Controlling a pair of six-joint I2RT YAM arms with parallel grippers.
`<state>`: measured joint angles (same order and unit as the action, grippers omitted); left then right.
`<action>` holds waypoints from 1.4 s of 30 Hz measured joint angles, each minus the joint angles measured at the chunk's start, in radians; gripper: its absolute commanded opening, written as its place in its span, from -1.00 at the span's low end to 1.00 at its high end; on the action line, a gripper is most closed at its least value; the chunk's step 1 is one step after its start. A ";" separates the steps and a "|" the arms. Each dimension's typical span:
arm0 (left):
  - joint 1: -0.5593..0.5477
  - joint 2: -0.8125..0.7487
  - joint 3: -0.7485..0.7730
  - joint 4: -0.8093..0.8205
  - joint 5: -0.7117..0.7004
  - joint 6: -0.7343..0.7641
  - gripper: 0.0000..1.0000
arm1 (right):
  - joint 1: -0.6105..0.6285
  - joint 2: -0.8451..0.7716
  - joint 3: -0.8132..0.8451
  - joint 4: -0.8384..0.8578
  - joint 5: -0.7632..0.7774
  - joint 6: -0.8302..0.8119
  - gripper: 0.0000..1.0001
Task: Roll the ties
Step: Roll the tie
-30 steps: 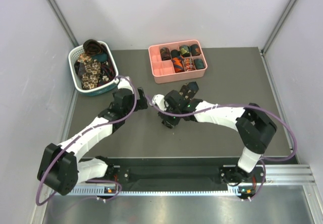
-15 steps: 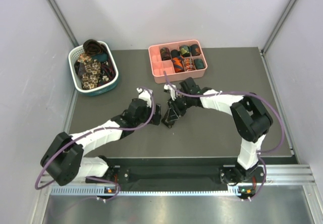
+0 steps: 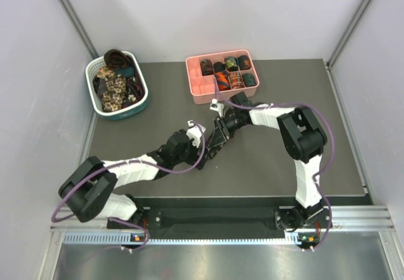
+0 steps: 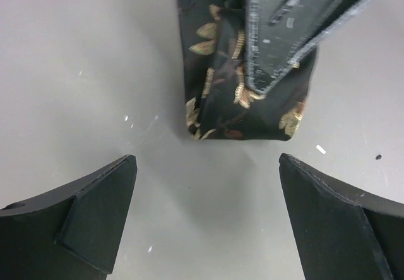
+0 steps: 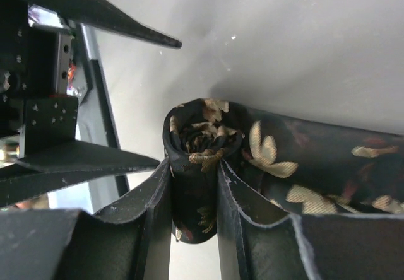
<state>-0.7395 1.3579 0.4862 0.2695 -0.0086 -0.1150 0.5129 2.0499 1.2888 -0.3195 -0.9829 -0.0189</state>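
The right pincer point(image 5: 192, 169) is clamped narrowly on a dark necktie with a beige floral print point(image 4: 221, 97), its two fingers point(image 5: 151, 210) squeezing the coiled end, whose spiral of layers faces the wrist camera; the unrolled length runs off to the right in that view. The coil sits low over the grey surface point(image 3: 271, 160) near its middle, just in front of the pink divided tray point(image 3: 194, 91). The left pincer point(image 4: 207, 166) stands spread wide and holds nothing, its tips either side of the tie's end and apart from it. Several rolled ties point(image 3: 233, 72) sit in the tray's compartments. Loose ties point(image 3: 113, 86) are heaped in the white-and-teal slotted basket point(image 3: 90, 78) at the far left corner
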 measured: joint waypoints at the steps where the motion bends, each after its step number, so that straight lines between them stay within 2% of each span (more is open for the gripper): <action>1: 0.000 0.010 0.006 -0.001 0.008 0.012 0.98 | -0.005 0.012 0.007 -0.003 -0.013 0.004 -1.00; 9: -0.001 0.088 0.093 -0.002 0.061 0.098 0.98 | -0.021 0.052 0.035 -0.017 -0.045 0.024 -1.00; 24: -0.002 0.242 0.238 -0.022 0.082 0.121 0.93 | -0.032 0.081 0.062 -0.042 -0.044 0.047 -0.94; 34: -0.003 0.333 0.317 -0.117 0.111 0.127 0.55 | -0.040 0.087 0.062 -0.042 -0.039 0.072 -0.93; 38: -0.015 0.346 0.338 -0.137 0.109 0.133 0.35 | -0.043 0.087 0.061 -0.041 -0.033 0.080 -0.82; 40: -0.019 0.353 0.349 -0.147 0.101 0.138 0.25 | -0.043 0.087 0.061 -0.040 -0.028 0.084 -0.71; 42: -0.024 0.355 0.357 -0.159 0.097 0.140 0.21 | -0.044 0.087 0.060 -0.039 -0.024 0.088 -0.66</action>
<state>-0.7635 1.7130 0.8433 0.1104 0.0883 0.0250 0.4686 2.1368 1.3491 -0.3588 -1.0069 0.0689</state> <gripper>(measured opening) 0.632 0.276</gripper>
